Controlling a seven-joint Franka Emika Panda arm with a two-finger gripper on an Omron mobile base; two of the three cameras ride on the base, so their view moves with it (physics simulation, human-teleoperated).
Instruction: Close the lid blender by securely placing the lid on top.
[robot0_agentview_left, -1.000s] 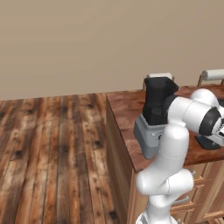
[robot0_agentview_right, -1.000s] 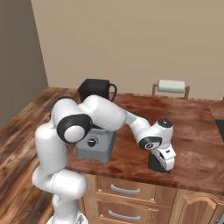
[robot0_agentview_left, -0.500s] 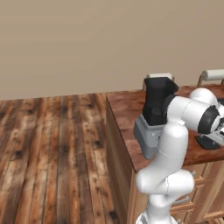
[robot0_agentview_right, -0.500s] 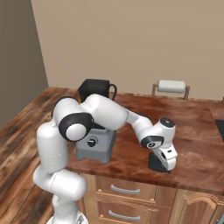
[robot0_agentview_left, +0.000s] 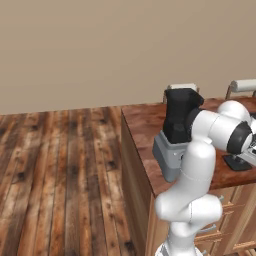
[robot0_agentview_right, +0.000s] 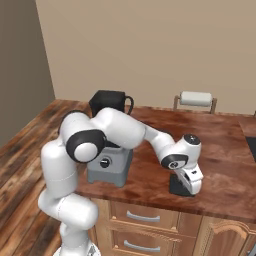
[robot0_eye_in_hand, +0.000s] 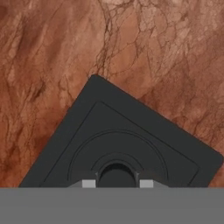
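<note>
Thin flat black square lid (robot0_eye_in_hand: 118, 144) with rounded corners lies flat on the reddish-brown marbled worktop (robot0_agentview_right: 220, 145), well apart from the grey-based blender (robot0_agentview_right: 109, 150) with its black jar. Claw (robot0_agentview_right: 192, 186) poised directly above the lid; its fingers are spread apart.

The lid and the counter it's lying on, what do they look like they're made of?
The lid: probably matte black plastic, judging by its even dull surface, rounded corners and moulded concentric ridges.
The counter: seemingly polished reddish-brown stone, like marble or granite, judging by its irregular dark veining and blotchy pattern. As a render, that may be only a surface pattern.
</note>
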